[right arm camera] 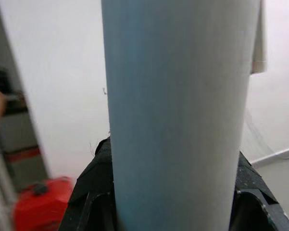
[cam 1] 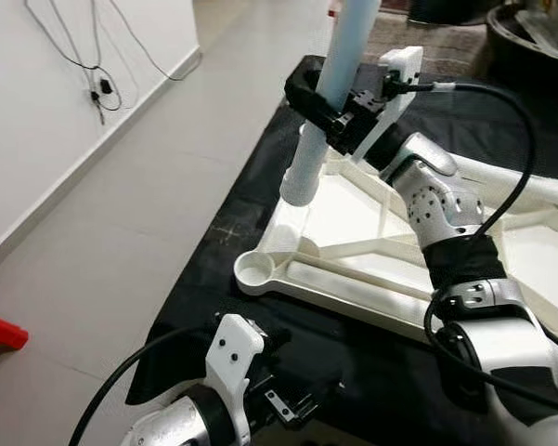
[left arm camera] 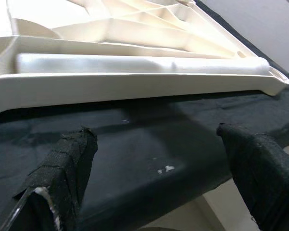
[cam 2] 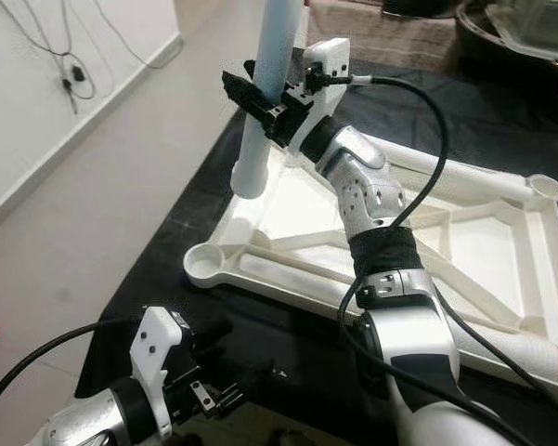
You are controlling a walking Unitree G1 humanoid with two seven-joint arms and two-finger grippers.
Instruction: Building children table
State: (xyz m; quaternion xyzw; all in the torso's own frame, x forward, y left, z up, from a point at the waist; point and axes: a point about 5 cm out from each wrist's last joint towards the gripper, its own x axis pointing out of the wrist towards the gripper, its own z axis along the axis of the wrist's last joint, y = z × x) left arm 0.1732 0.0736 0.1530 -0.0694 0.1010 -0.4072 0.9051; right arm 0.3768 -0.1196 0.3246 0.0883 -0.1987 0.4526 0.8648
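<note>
A white plastic tabletop (cam 1: 353,223) lies upside down on a black cloth (cam 1: 214,307). A pale blue table leg (cam 1: 330,102) is held upright over its left side, lower end in the air. My right gripper (cam 1: 320,98) is shut on this leg, and in the right wrist view the leg (right arm camera: 178,115) sits between the black fingers (right arm camera: 94,192). My left gripper (left arm camera: 158,178) hovers open over the cloth near the tabletop's front edge (left arm camera: 134,89), holding nothing. An empty round socket (cam 1: 258,270) sits at the near-left corner.
The cloth-covered surface ends at its left edge beside a pale tiled floor (cam 1: 121,223). A white wall with hanging cables (cam 1: 97,65) lies far left. A red object (cam 1: 0,334) sits on the floor. Dark clutter (cam 2: 501,28) lies at the back right.
</note>
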